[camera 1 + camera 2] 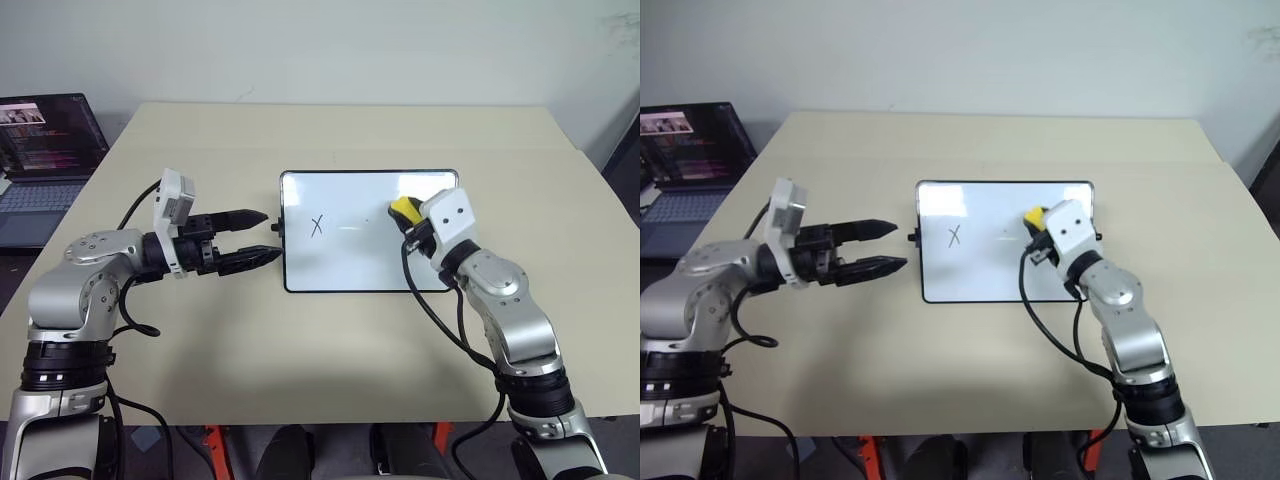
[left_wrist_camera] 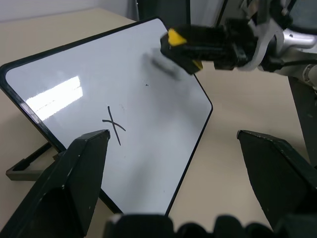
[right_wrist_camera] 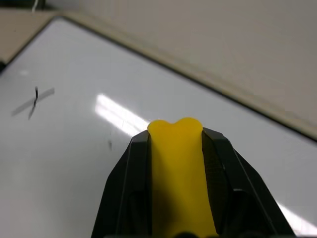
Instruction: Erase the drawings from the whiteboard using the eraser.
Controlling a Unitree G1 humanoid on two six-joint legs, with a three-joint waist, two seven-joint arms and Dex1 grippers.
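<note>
Here right claw (image 3: 176,144) pinches eraser (image 3: 177,168) edge-on.

- Arms: silver-grey rounded housings, black bands at the joints.
- Wrists: white boxy camera modules, the right one with two dark dots, possibly screws.
- Black cables loop loose beside each forearm.
- Left gripper (image 1: 262,236): black tapered jaws; right gripper (image 3: 176,144) black too.
</note>
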